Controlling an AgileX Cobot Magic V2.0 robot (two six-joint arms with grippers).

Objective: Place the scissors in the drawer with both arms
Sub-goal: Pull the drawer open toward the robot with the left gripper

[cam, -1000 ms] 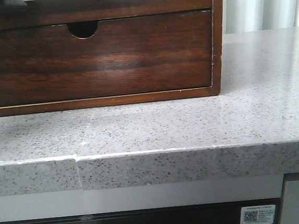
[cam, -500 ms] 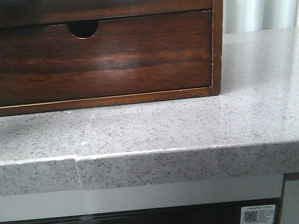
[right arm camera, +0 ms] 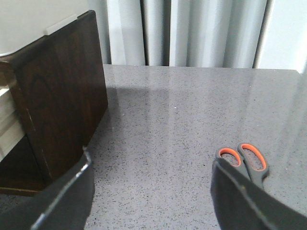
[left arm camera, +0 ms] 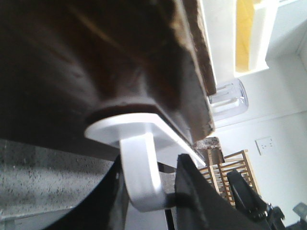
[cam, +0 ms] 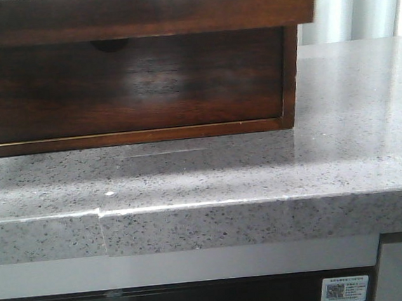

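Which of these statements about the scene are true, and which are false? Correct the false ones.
1. The scissors lie on the grey counter. True.
2. The right tool holds the scissors. False: it is open, and the scissors lie apart from it on the counter.
3. The drawer juts out over the notched drawer front below it. True.
4. The left tool is nowhere near the drawer. False: its fingers sit on either side of the pale handle on the drawer.
5. The scissors have blue handles. False: they are grey with orange inside the loops.
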